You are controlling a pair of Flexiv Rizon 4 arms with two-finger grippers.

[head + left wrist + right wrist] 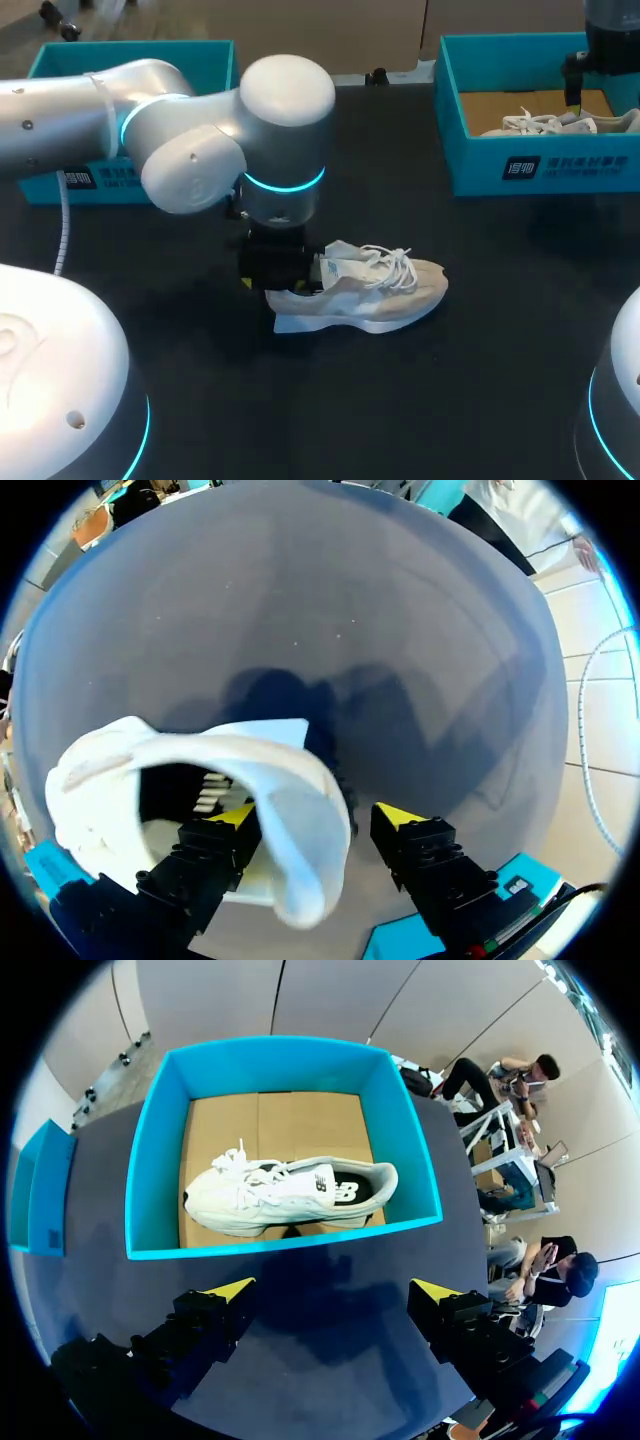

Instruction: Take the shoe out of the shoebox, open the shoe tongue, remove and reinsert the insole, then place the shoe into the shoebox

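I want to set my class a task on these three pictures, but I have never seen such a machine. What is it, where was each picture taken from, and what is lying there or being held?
It is a robot with two arms at a black table. Each arm ends in a claw of two yellow-tipped fingers. The head view looks down from above and behind. The two round pictures come from cameras on the wrists. A pale shoe lies on the table, and the left arm bends over its heel. The left claw is open, with one finger seemingly inside the shoe and the shoe's rim between the fingers. The right claw, open and empty, hangs over a blue shoebox that holds a second shoe. At the far left stands another blue box.
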